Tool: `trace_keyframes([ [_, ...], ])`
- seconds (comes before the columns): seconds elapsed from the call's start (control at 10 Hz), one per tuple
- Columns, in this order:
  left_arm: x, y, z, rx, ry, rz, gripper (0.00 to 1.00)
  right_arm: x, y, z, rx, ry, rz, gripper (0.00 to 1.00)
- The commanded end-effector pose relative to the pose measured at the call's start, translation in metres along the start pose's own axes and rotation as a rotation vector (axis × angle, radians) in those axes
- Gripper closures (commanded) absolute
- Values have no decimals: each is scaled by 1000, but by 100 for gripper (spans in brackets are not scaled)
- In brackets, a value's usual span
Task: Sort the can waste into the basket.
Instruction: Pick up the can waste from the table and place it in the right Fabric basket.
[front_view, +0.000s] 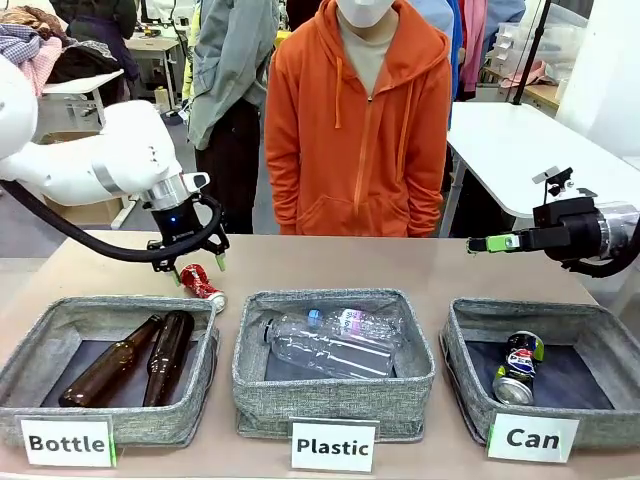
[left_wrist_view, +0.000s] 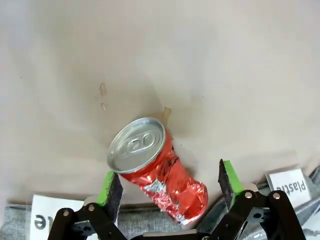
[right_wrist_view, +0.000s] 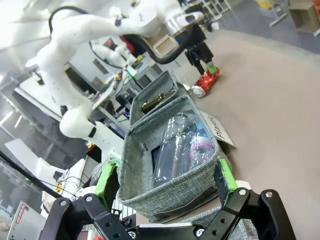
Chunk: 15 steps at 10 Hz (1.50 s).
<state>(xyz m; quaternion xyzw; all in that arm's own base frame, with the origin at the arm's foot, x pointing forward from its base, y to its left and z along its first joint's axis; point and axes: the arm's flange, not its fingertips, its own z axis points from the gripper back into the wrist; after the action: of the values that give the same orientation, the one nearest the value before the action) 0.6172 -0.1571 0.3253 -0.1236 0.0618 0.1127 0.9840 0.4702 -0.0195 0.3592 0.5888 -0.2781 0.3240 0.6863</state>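
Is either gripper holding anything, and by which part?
Nothing is held. The left gripper stands open astride the crushed red can, not gripping it; the right gripper is open and empty.

White left arm (front_view: 100, 165), black cable (front_view: 60, 237) beneath, black left tool (front_view: 198, 268) (green pads (left_wrist_view: 106, 182), silver screws (left_wrist_view: 248, 194)), blue wrist light (front_view: 172, 222)

Front view, 3 white cards w/ black print along bottom edge: "Bottle" card (front_view: 68, 443) lower left, on front of left bin (front_view: 30, 370); "Plastic" card (front_view: 334, 446) bottom centre, on mid bin (front_view: 330, 395); "Can" card (front_view: 532, 438) lower right, on right bin (front_view: 470, 340). Dark can (front_view: 518, 368) in right bin: round red-white-blue logo, no letters legible. Clear bottle (front_view: 340, 325) in mid bin: pink/blue wrap, print too small.

Left wrist view: "Plastic" card (left_wrist_view: 294, 186) lower right, tilted. Lower-left card (left_wrist_view: 52, 220): a sideways "e", rest cut off. Red can (left_wrist_view: 160, 172) centre: crumpled print, unreadable.

Right wrist view: side card (right_wrist_view: 216, 131) right of centre, approx "Pla", rest unclear.
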Motion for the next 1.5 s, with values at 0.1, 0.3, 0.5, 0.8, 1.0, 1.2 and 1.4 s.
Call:
trace_keyframes([
  [0.1, -1, -2, -10, 60, -13, 58, 0, 1, 2, 0, -13, 11, 10, 0],
  [0.3, 2, -4, -16, 88, 14, 83, 0, 1, 2, 0, -13, 11, 10, 0],
  [0.5, 4, -4, -19, 104, 12, 89, 60, 1, 2, 0, -13, 11, 10, 0],
  [0.8, 5, -4, -18, 106, 3, 91, 100, 1, 2, 0, -13, 11, 10, 0],
  [1.0, 5, -2, -14, 90, -6, 99, 97, 1, 2, 0, -13, 11, 10, 0],
  [1.2, 1, 2, 4, 45, -45, 113, 100, 1, 2, 0, -13, 11, 10, 0],
  [1.4, -18, 15, 68, -137, -155, 116, 100, 1, 2, 0, -13, 11, 10, 0],
])
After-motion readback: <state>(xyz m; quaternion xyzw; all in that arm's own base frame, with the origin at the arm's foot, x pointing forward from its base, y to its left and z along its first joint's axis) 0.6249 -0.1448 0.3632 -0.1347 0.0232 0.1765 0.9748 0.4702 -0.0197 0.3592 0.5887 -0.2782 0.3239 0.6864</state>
